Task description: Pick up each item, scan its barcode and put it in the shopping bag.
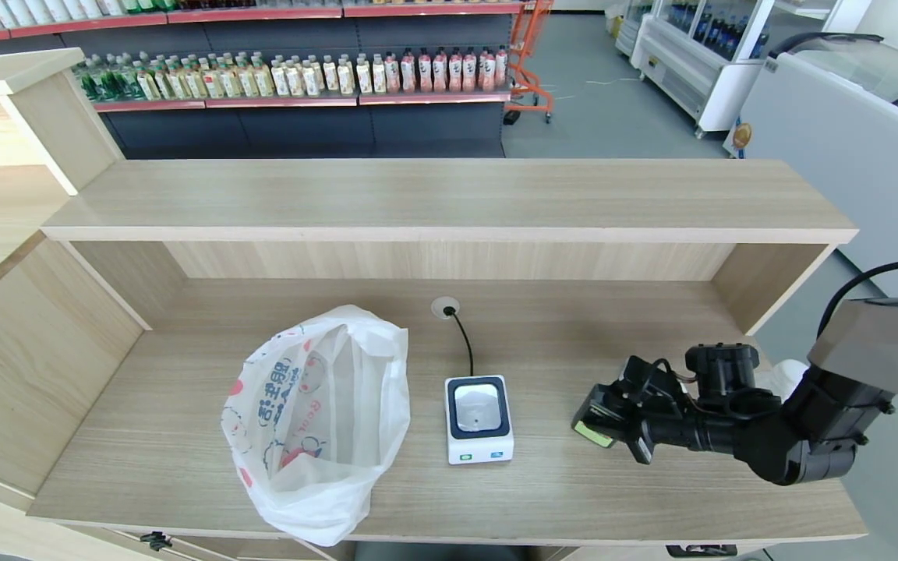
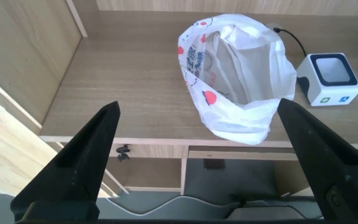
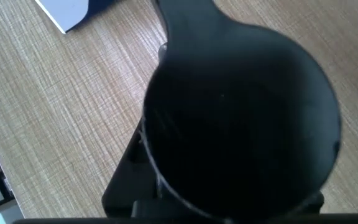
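Status: pick-up stage, judged partly complete. The right gripper [image 1: 613, 421] is down at the checkout counter [image 1: 574, 499], to the right of the barcode scanner [image 1: 479, 417] and apart from it. Its fingers appear clamped on a dark item [image 1: 592, 430] with a green-yellow label on its leading face. In the right wrist view the dark item [image 3: 241, 118] sits close against the lens and hides the fingers themselves.

The item is not over the scanner window, so the scan is judged not yet done, and bagging is to follow.

The shopping bag [image 1: 316, 421] stands open-mouthed on the counter to the left of the scanner, near but not touching. Whether anything already lies inside cannot be told.

The left gripper [image 2: 199, 109] hangs off the near edge of the counter, facing the bag [image 2: 241, 74]. Its fingers [image 2: 98, 155] are spread wide with nothing between them.

Count:
- Shopping bags: 1
- Scanners: 1, with 1 cable running to a counter grommet
- Items in hand: 1
- White object [image 1: 778, 379]: 1, behind the right arm (possibly a further item; mostly hidden, so unconfirmed)
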`<state>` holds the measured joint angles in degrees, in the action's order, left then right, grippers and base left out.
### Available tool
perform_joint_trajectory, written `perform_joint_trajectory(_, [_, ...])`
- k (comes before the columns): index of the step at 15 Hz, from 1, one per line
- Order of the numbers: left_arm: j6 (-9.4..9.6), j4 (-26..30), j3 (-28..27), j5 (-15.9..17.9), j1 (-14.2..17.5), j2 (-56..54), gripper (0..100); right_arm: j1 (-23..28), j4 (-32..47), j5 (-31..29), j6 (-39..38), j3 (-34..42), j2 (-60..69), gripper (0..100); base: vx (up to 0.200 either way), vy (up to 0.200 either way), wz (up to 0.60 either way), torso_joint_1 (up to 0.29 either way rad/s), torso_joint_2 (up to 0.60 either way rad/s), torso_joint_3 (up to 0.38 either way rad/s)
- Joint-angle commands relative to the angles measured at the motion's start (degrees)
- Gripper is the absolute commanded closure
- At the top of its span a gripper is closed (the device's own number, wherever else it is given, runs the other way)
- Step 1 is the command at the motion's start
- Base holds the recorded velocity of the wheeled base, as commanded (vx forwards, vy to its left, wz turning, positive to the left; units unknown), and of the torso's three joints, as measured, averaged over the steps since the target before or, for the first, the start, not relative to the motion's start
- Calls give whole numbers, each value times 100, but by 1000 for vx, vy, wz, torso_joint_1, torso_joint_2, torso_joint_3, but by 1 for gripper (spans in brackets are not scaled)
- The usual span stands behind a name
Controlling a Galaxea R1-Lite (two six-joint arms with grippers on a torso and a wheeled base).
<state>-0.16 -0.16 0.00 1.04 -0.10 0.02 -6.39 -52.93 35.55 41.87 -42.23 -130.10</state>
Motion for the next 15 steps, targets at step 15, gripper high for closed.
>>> perform_joint_trajectory(15, [-2,-2,0,2,1,-2,0,-12,-297,884,-1419,628,2375,100,0,0,0,0,0,0])
